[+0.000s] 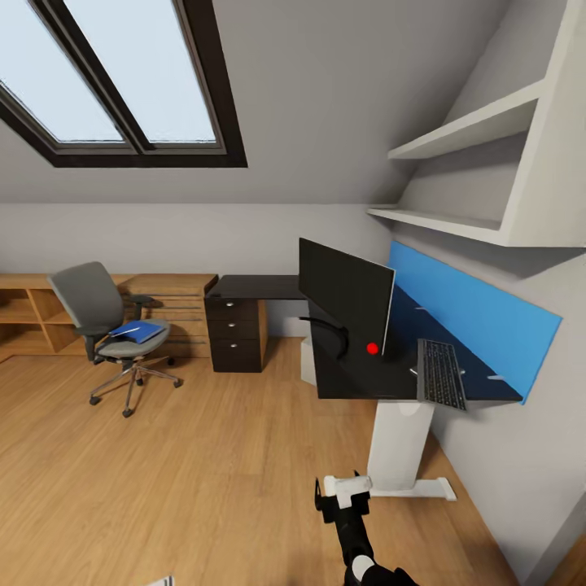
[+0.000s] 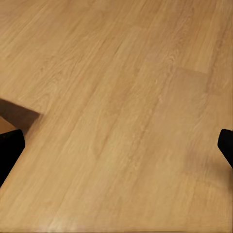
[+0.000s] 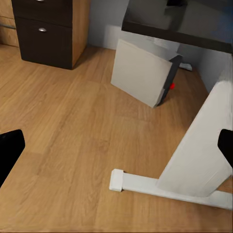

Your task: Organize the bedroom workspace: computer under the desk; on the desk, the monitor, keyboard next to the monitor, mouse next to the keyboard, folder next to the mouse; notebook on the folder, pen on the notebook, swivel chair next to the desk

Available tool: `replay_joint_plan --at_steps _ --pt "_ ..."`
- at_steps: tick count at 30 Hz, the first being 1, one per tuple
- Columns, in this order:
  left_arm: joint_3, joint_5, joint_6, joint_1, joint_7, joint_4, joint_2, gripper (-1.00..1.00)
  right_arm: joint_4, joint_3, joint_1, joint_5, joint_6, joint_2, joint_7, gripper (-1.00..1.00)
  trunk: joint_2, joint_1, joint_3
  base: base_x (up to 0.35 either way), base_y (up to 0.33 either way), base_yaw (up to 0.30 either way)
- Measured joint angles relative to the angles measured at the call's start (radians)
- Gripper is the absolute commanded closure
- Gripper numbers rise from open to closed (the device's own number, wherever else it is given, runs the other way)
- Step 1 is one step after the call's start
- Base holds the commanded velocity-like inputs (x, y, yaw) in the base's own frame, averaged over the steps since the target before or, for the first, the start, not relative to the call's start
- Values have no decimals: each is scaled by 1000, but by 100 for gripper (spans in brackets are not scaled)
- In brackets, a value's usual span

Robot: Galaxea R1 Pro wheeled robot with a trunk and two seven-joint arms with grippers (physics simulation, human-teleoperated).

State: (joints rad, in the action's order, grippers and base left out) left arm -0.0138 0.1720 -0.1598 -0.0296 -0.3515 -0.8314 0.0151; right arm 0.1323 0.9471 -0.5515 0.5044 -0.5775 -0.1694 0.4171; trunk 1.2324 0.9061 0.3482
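Observation:
The grey swivel chair (image 1: 98, 313) stands at the left, away from the desk, with the blue folder (image 1: 137, 331) on its seat. On the black desk (image 1: 342, 376) the wide black monitor (image 1: 346, 295) stands, and the keyboard (image 1: 441, 374) lies beside it by the wall. The white-grey computer (image 3: 143, 73) sits on the floor under the desk. My right gripper (image 1: 340, 495) hangs open low over the floor, in front of the desk's white leg (image 3: 196, 158). My left gripper (image 2: 116, 145) is open above bare floor. The mouse, notebook and pen are out of view.
A drawer unit (image 1: 236, 332) with silver knobs stands under the desk's far end. Light wooden low cabinets (image 1: 24, 313) line the back wall behind the chair. A blue wall panel (image 1: 480, 313) and white shelves (image 1: 472, 130) are above the desk. A red dot (image 1: 372, 348) shows by the monitor.

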Motion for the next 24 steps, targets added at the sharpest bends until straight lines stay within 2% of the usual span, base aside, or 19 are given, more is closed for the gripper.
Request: replay_joint_plan --at_steps 5,6,8,12,13,18,19,21,22,24 --pt "-2 8 7 -1 1 -4 -1 -100 23 -2 0 0 65 1 1 -100 -28 -15 -12 0 -23 0" --pt "-1 11 8 -1 -1 -6 -2 -100 48 -3 0 0 100 9 2 -100 -35 -19 -16 0 -6 0" --pt "0 12 8 -1 -1 -6 -2 -100 62 -7 0 3 122 15 2 -100 -49 -27 -22 0 -4 0" --pt "1 13 9 -1 -3 -6 -3 -100 112 -40 0 27 194 32 3 -100 -77 -42 -34 0 -2 0" --pt "1 13 9 0 -4 -6 -3 -100 176 -80 0 47 269 54 5 -100 -84 -46 -38 0 0 0" --pt "2 13 9 0 -4 -6 -4 -100 295 -126 1 78 403 104 5 -100 -119 -65 -53 0 0 0" --pt "3 13 9 0 -5 -6 -4 -100 400 -149 2 129 524 144 15 -100 -126 -69 -57 0 0 0" --pt "3 13 9 0 -5 -6 -4 -100 455 -157 2 177 583 162 36 -100 -140 -77 -63 0 0 0" --pt "3 14 9 0 -5 -6 -4 -100 502 -161 2 231 629 177 69 -100 -147 -81 -66 0 0 0" --pt "3 14 9 0 -5 -7 -4 -100 547 -165 2 281 667 192 113 -100 -161 -88 -72 0 0 0"
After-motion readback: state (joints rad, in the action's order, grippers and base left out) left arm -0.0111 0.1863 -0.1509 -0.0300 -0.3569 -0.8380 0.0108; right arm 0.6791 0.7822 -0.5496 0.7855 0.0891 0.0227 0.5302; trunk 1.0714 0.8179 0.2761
